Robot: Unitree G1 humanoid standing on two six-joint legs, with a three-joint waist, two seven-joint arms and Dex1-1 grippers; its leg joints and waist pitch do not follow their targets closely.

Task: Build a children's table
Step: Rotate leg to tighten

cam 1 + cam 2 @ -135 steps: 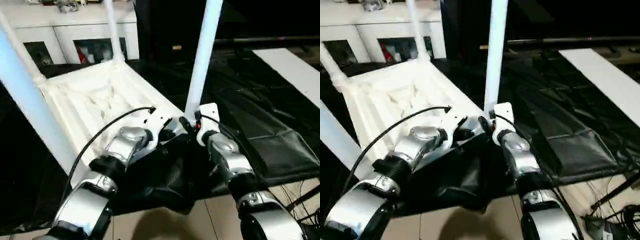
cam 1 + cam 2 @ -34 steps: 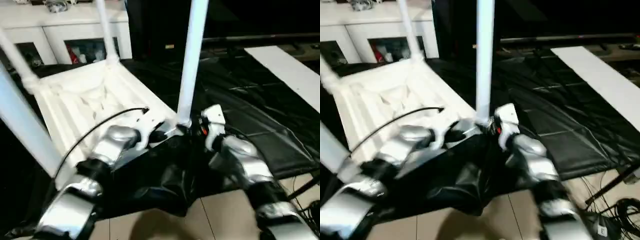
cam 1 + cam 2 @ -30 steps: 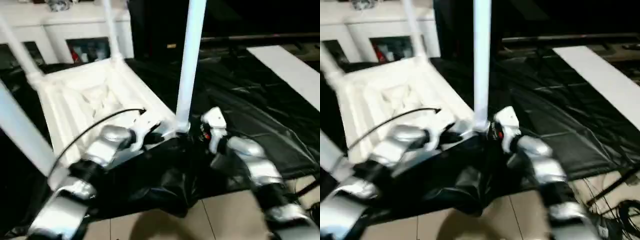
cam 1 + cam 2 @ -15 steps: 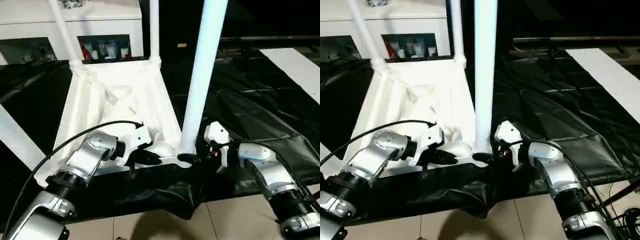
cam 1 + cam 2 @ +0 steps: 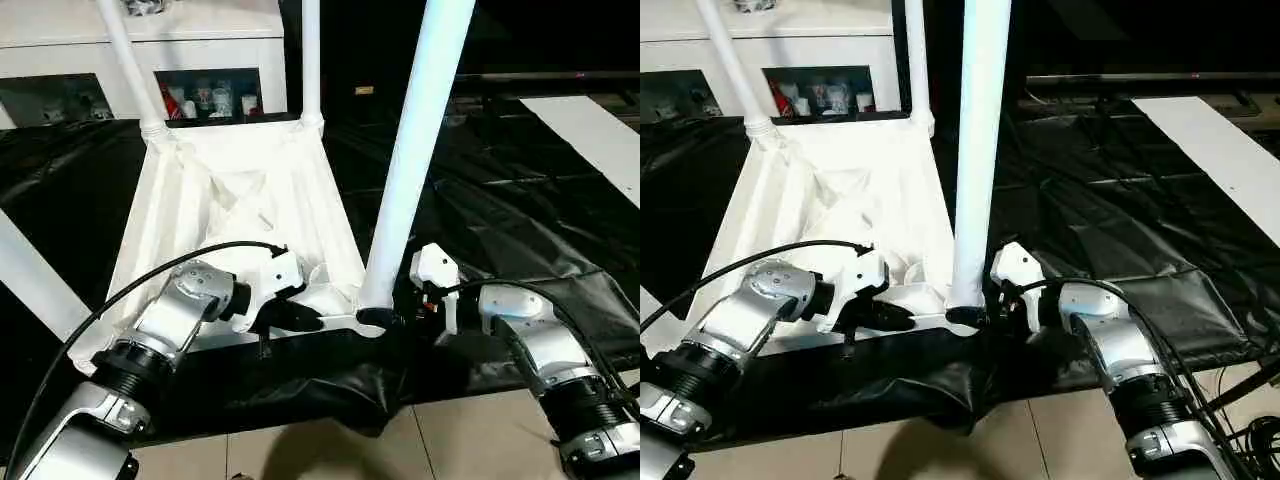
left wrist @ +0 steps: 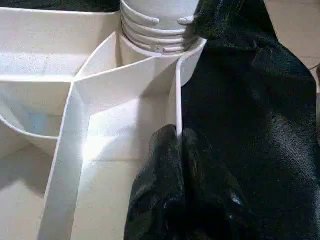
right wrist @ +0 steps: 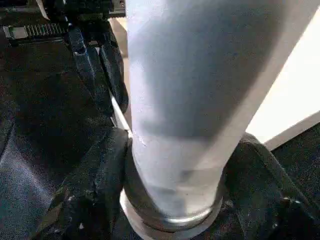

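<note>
all four white tapered tube legs [image 5: 415,160] stand in the upturned white ribbed plastic tabletop [image 5: 235,215] (near-right maybe unseated); left end effector [image 6: 176,150] pinches its rim, right end effector [image 7: 175,200] brackets the leg base, grip unclear.

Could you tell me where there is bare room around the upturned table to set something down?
The black sheet right of the tabletop lies bare up to the white board. It is crowded at the near corner, where both grippers meet the near leg.
</note>
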